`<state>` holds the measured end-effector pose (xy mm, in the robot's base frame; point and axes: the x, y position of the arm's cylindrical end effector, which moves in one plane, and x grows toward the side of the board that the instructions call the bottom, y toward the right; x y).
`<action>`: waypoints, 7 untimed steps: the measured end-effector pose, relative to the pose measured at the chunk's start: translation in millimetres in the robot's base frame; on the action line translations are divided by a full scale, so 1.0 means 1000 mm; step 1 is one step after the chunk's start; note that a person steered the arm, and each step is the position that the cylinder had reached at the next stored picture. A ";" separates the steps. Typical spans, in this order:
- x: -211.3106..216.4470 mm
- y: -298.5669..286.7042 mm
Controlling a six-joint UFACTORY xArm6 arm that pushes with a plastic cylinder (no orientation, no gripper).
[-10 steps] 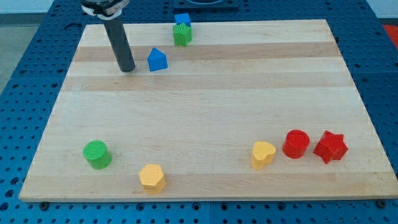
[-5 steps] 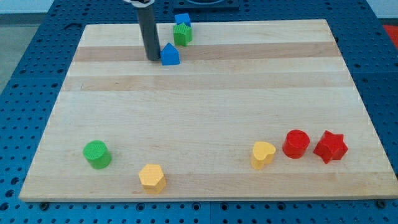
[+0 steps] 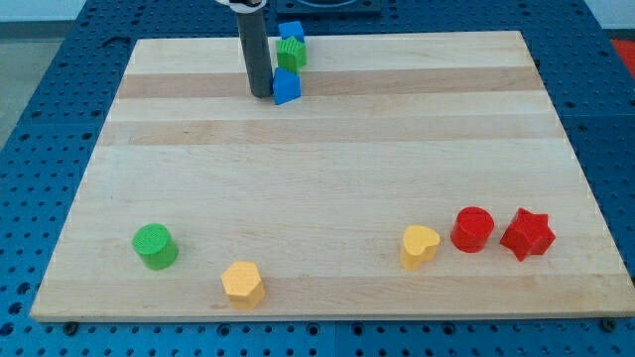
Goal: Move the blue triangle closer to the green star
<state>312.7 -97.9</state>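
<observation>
The blue triangle (image 3: 287, 86) lies near the view's top, left of centre, on the wooden board (image 3: 327, 178). The green star (image 3: 291, 55) sits just above it, almost touching, with a blue cube (image 3: 291, 32) behind it at the board's top edge. My tip (image 3: 262, 94) rests on the board right against the blue triangle's left side. The rod rises straight up and out of the view's top.
A green cylinder (image 3: 155, 246) and a yellow hexagon (image 3: 243, 283) lie at the view's bottom left. A yellow heart (image 3: 420, 246), a red cylinder (image 3: 472, 229) and a red star (image 3: 527, 234) lie at the bottom right. A blue pegboard table surrounds the board.
My tip has moved to the view's right and slightly up, pushing the blue triangle right and up until it lies just below the green star.
</observation>
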 end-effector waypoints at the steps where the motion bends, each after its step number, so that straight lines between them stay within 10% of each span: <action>1: 0.011 -0.008; 7: 0.020 0.025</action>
<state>333.2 -72.4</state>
